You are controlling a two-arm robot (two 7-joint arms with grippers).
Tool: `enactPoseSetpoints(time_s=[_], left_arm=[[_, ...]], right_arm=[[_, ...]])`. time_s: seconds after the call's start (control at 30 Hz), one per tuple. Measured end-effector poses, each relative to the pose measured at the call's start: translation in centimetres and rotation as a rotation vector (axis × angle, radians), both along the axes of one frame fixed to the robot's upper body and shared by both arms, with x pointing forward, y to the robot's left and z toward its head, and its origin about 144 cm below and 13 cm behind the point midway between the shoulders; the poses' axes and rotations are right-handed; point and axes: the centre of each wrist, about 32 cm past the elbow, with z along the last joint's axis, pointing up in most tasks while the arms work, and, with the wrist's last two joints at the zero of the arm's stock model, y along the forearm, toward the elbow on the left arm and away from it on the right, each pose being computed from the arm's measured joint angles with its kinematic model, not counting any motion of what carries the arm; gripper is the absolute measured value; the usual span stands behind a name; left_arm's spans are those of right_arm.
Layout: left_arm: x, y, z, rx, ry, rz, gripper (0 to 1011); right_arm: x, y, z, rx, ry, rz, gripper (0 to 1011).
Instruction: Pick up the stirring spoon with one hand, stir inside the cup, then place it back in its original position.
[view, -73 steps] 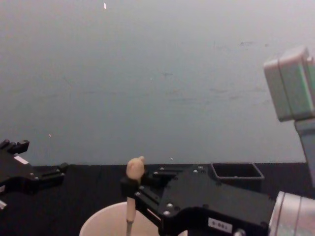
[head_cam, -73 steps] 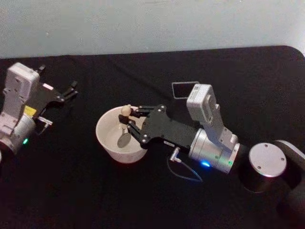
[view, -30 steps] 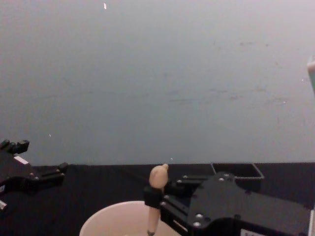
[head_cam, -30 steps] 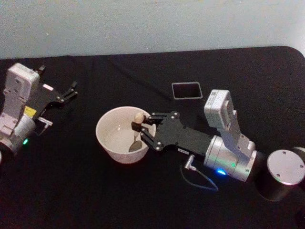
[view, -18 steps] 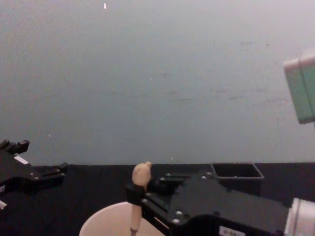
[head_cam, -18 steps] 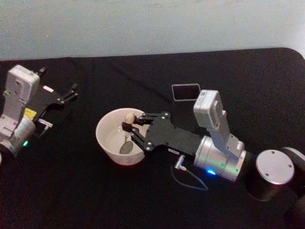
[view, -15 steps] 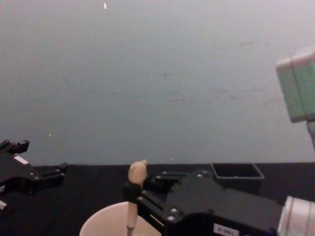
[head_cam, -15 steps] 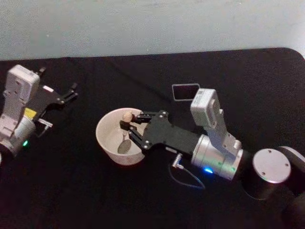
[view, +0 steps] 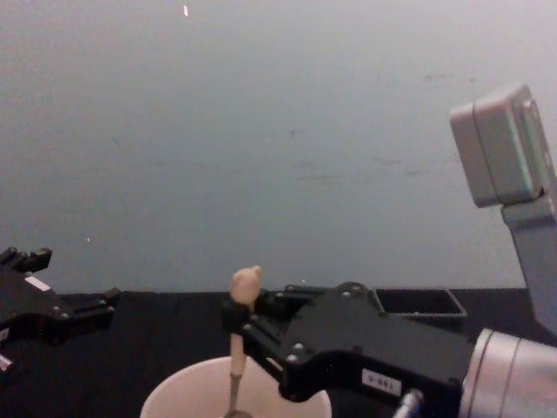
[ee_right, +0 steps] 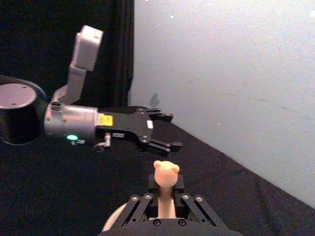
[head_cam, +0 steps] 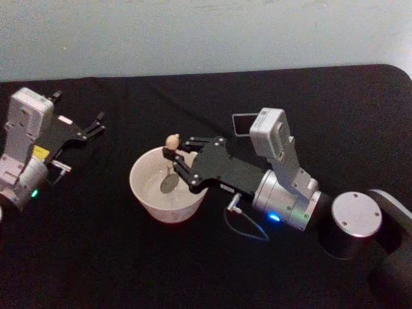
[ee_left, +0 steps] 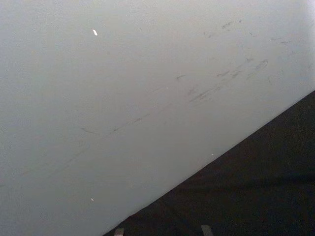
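The stirring spoon (head_cam: 170, 164) stands nearly upright inside the cup (head_cam: 168, 209), its darker bowl low in the cup's middle and its bear-head knob above the far rim. My right gripper (head_cam: 171, 154) is shut on the spoon's handle just below the knob, reaching in from the right. From the chest, the spoon (view: 236, 353) dips into the cup (view: 174, 394), held by the right gripper (view: 233, 318). The right wrist view shows the spoon's knob (ee_right: 166, 173) above the shut right gripper (ee_right: 166, 196). My left gripper (head_cam: 98, 123) rests open at the far left, away from the cup.
A dark square holder (head_cam: 243, 122) sits on the black table behind the right arm, also visible from the chest as the holder (view: 418, 301). A thin cable (head_cam: 248, 228) loops beside the right wrist. The pale wall (ee_left: 123, 88) runs along the table's far edge.
My right gripper has swept the spoon round inside the cup: to the right side, back to the left, and now toward the far rim. The left arm has not moved.
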Motion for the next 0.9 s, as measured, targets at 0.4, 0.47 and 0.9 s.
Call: enactPoseSetpoints(time_s=[0.4,0.47,0.9], left_arm=[[0.0,0.0,0.0,0.000,0.000,0.000,1001],[0.0,0.0,0.0,0.000,0.000,0.000,1001],[0.0,0.0,0.0,0.000,0.000,0.000,1001]], right_arm=[[0.4,-1.1,0.2,-0.006,-0.008,-0.049,172],[0.3,-1.4,0.3,-0.007,-0.008,-0.052,172],[-1.1,-2.4,0.6,-0.002,0.010,-0.031,172]])
